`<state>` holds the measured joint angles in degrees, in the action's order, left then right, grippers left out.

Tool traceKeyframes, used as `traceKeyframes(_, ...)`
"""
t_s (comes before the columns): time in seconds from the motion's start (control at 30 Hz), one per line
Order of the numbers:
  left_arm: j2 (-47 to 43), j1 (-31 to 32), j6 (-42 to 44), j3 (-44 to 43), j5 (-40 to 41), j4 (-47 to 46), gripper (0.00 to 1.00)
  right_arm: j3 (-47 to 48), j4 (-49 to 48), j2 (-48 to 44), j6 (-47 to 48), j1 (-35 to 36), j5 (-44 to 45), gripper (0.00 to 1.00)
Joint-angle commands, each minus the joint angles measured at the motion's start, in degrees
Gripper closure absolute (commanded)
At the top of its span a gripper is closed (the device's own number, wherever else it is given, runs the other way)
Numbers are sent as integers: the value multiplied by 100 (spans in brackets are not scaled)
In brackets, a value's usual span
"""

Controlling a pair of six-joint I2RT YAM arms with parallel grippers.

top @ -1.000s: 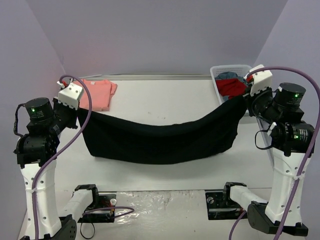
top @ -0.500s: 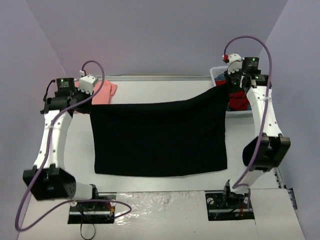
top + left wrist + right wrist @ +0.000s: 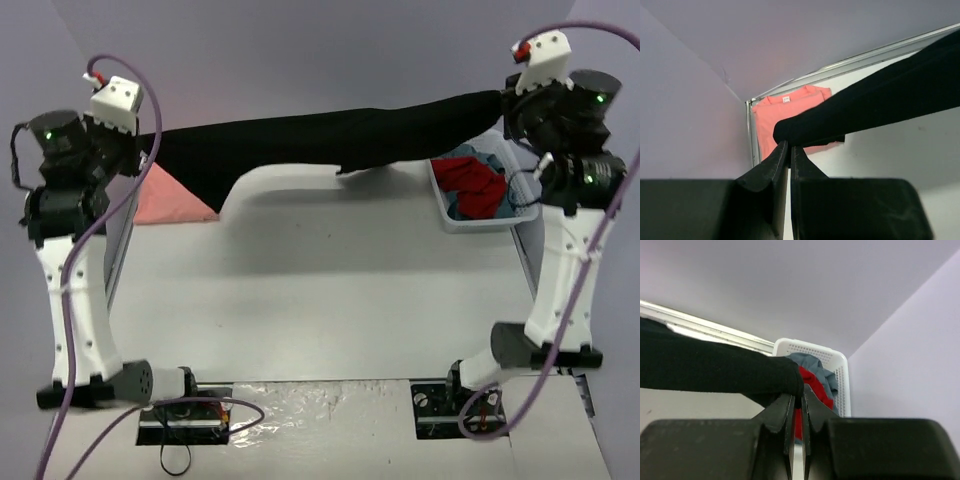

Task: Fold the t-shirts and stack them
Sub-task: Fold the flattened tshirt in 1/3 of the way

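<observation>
At the desk's (image 3: 330, 300) far left corner lies the salmon-pink t-shirt (image 3: 168, 200). The top view shows only a wedge of it under the raised cloth, while the left wrist view shows its collar and white tag. The left gripper (image 3: 789, 146) is clenched on one bunched end of the black t-shirt (image 3: 330, 138). That shirt hangs in the air over the desk's far edge, pulled into a narrow band. Its long axis runs left to right and rises slightly rightward. The right gripper (image 3: 797, 394) is clamped on the other end, above the white basket (image 3: 839, 371) at the far right corner, which holds red and blue clothes (image 3: 470, 182).
</observation>
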<state>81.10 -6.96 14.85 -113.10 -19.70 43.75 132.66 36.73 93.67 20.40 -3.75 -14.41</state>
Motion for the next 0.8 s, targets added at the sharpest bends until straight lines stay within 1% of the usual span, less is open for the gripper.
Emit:
traceKeyframes(0.0,-1066,-95,88,994,-25,-85,98,-1002,-43,-1121,156,-73,-43,100)
traceKeyframes(0.03,-1261,-95,123,1340,27,-120,98,-1397,-43,-1358,218,-82,-166,100)
traceKeyframes(0.07,-1611,-95,280,1674,28,-173,98,-2219,-34,-1812,288,-73,-219,100)
traceKeyframes(0.1,-1771,-95,360,2008,45,-208,98,-2653,-43,-2034,384,-82,-263,100)
traceKeyframes(0.13,-1930,-104,421,2655,98,-217,98,-3093,-34,-2272,559,-82,-272,100)
traceKeyframes(0.17,-2218,-104,605,2966,64,-191,98,-3523,-34,-2735,674,-82,-281,100)
traceKeyframes(0.2,-2361,-104,702,3265,37,-139,98,-4346,-26,-2957,771,-73,-238,100)
traceKeyframes(0.23,-2510,-104,860,3842,19,-130,98,-4702,1,-3377,946,-91,-176,100)
traceKeyframes(0.3,-2888,-104,1028,4338,-270,20,97,-5509,360,-3714,1341,-82,-106,100)
traceKeyframes(0.33,-3011,-112,1237,4758,-384,72,98,-5688,657,-3959,1448,-82,-62,100)
traceKeyframes(0.37,-3221,-112,1344,4927,-655,238,98,-5829,851,-4049,1597,-91,-27,100)
traceKeyframes(0.43,-3398,-112,1580,5183,-876,371,98,-6023,1203,-4233,1895,-91,-27,100)
traceKeyframes(0.47,-3503,-104,1669,5306,-990,572,98,-6076,1562,-4277,2019,-82,-9,100)
traceKeyframes(0.53,-3575,-104,1906,5342,-1184,748,98,-6155,2011,-4330,2160,-91,17,100)
traceKeyframes(0.57,-3592,-112,2047,5325,-1376,1019,98,-6191,2144,-4339,2317,-91,26,100)
traceKeyframes(0.63,-3601,-104,2336,5307,-1483,1241,98,-6313,2425,-4357,2398,-91,44,100)
traceKeyframes(0.77,-3567,-104,2558,5368,-1607,1496,98,-6585,2628,-4410,2591,-82,97,100)
